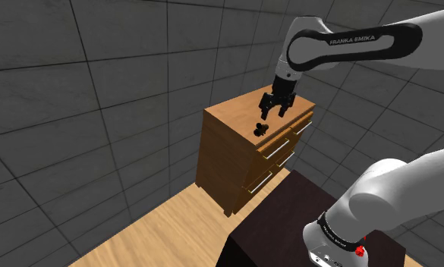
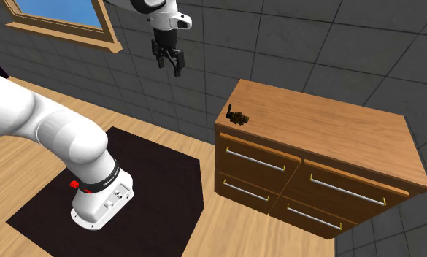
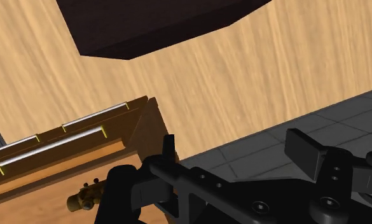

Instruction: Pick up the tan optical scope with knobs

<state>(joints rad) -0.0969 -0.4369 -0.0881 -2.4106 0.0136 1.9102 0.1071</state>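
Place: room in a home | wooden chest of drawers (image 2: 328, 124) with metal handles | plank floor (image 1: 159, 224) | grey tiled walls (image 1: 61, 91) | wood-framed window (image 2: 62, 11)

Wooden dresser (image 2: 328, 124) (four drawers, silver handles) by grey tiled wall (image 2: 292, 44), plank floor (image 2: 226, 226), blue window (image 2: 58, 11)

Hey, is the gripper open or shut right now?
Open. In the wrist view the gripper shows its two black fingers well apart, clasping nothing; the scope lies on the dresser.
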